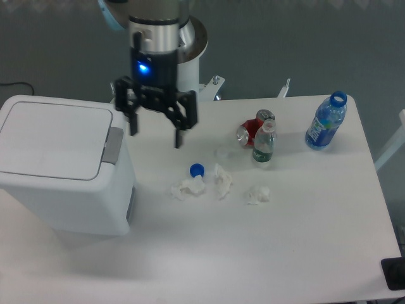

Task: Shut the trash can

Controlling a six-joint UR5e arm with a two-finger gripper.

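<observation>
The trash can point(63, 168) is a large boxy white bin at the left of the table. Its flat white lid point(54, 139) lies down flat on top, and the grey latch point(113, 145) sits at its right edge. My gripper point(155, 135) hangs open just right of the can's upper right corner, above the table. Its two black fingers point(179, 126) are spread wide and hold nothing. It does not touch the can.
A blue bottle cap point(197, 169) and several crumpled white paper scraps point(218, 182) lie mid-table. A crushed red can point(253, 128) and a small green-label bottle point(264, 144) stand right of centre. A blue bottle with a blue cap point(326, 121) stands far right.
</observation>
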